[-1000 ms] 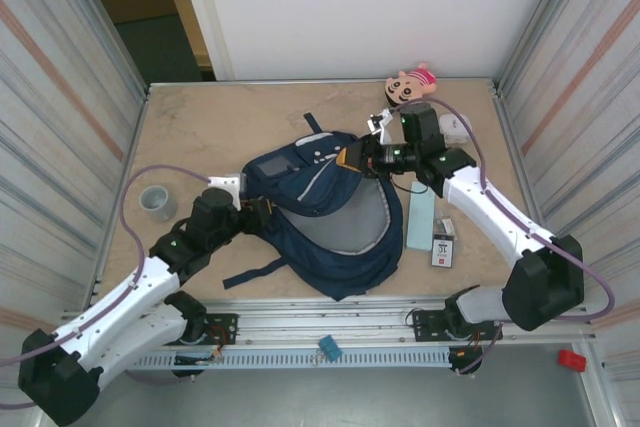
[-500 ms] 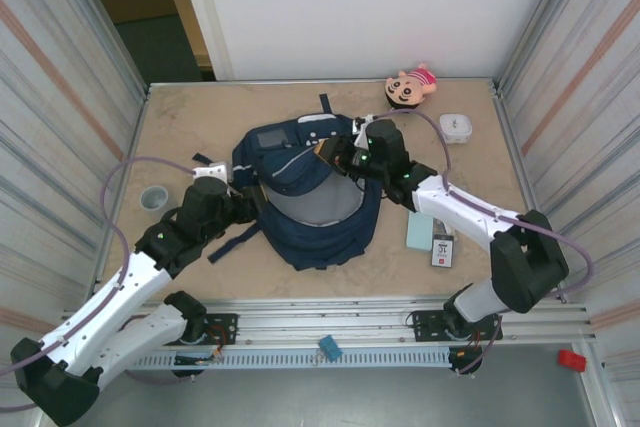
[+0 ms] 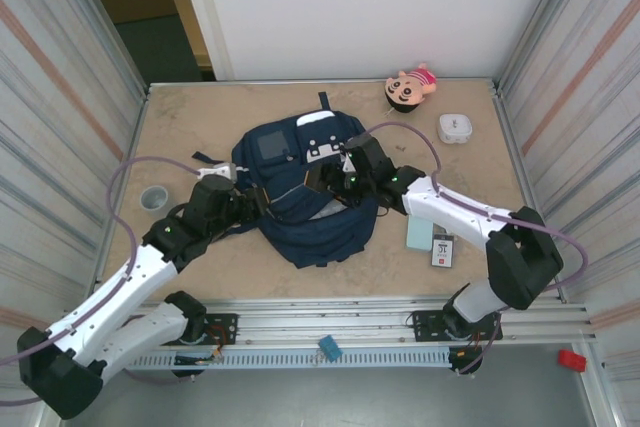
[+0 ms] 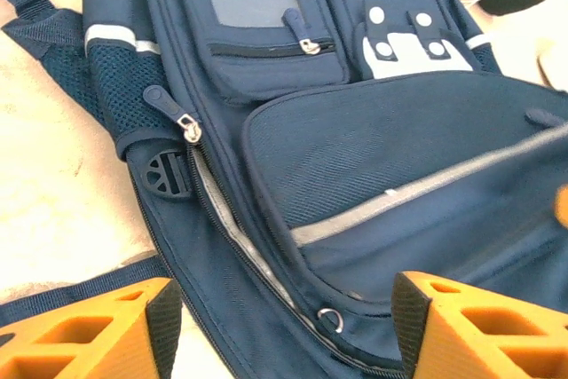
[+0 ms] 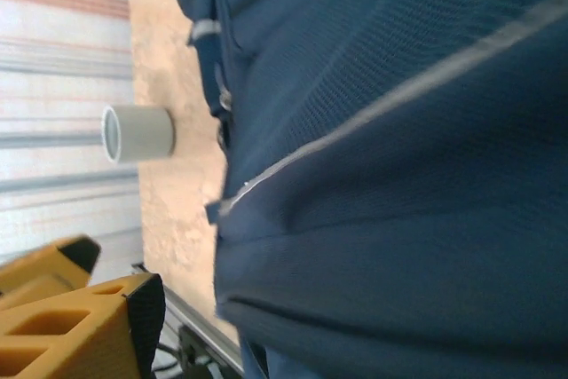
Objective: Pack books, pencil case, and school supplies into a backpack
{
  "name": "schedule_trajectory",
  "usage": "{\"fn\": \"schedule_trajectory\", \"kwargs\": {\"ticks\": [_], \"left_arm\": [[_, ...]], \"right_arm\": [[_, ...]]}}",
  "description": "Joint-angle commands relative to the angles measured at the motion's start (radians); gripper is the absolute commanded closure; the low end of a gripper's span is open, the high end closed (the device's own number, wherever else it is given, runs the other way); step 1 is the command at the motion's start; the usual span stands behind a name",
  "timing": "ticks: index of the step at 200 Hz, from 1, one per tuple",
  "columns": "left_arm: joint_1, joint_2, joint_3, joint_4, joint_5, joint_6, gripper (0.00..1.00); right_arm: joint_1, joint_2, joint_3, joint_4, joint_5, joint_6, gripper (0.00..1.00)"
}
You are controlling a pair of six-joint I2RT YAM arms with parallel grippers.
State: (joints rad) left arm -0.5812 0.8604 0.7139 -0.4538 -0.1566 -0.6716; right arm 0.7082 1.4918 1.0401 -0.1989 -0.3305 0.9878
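The navy backpack (image 3: 300, 209) lies in the middle of the table, its main flap folded down over the opening. My left gripper (image 3: 258, 199) is open at the bag's left edge; its orange fingers (image 4: 106, 330) straddle the main zipper and a small metal ring (image 4: 330, 319) without touching them. Over the bag's upper middle my right gripper (image 3: 322, 175) stands open, one orange finger (image 5: 98, 326) showing beside blue backpack fabric (image 5: 399, 175). The teal pencil case (image 3: 420, 230) and the small white school supplies pack (image 3: 442, 249) lie on the table right of the bag. The books are out of view.
A grey cup (image 3: 153, 197) stands left of the bag, near my left arm. A white square box (image 3: 455, 128) and a doll (image 3: 412, 85) sit at the back right. Metal walls close in both sides of the table (image 3: 200, 117).
The right gripper moved left across the bag and opened, letting the flap drop; only a little of the grey inside still shows. The bag shifted back and left. The left gripper opened wider.
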Motion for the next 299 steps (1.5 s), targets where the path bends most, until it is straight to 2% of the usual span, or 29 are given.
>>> {"fn": "schedule_trajectory", "kwargs": {"ticks": [1, 39, 115, 137, 161, 179, 204, 236, 269, 299], "left_arm": [[0.029, 0.011, 0.006, 0.008, 0.014, 0.03, 0.35], [0.054, 0.03, 0.006, 0.045, 0.041, 0.05, 0.35], [0.056, 0.087, 0.055, 0.048, 0.124, 0.079, 0.34], [0.056, 0.097, 0.046, 0.068, 0.141, 0.062, 0.34], [0.057, 0.122, 0.042, 0.087, 0.162, 0.047, 0.34], [0.056, 0.144, 0.042, 0.097, 0.179, 0.041, 0.34], [0.056, 0.171, 0.042, 0.109, 0.191, 0.039, 0.34], [0.056, 0.176, 0.017, 0.145, 0.197, 0.009, 0.34], [0.056, 0.169, -0.001, 0.154, 0.185, 0.0, 0.35], [0.056, 0.169, 0.0, 0.147, 0.166, 0.002, 0.35]], "right_arm": [[-0.018, -0.05, 0.017, -0.13, -0.064, -0.059, 0.27], [-0.063, -0.086, 0.025, -0.194, -0.208, -0.08, 0.27], [-0.117, -0.168, 0.235, -0.835, -0.098, -0.385, 0.27], [-0.207, -0.228, 0.237, -0.942, -0.015, -0.452, 0.26], [-0.371, -0.253, 0.182, -1.004, 0.098, -0.524, 0.27], [-0.477, -0.242, 0.109, -0.975, 0.172, -0.549, 0.28], [-0.567, -0.206, -0.01, -0.807, 0.168, -0.545, 0.28], [-0.579, -0.112, -0.098, -0.603, 0.137, -0.519, 0.3], [-0.579, -0.022, -0.134, -0.519, 0.156, -0.519, 0.31], [-0.574, 0.021, -0.162, -0.461, 0.106, -0.507, 0.32]]}}
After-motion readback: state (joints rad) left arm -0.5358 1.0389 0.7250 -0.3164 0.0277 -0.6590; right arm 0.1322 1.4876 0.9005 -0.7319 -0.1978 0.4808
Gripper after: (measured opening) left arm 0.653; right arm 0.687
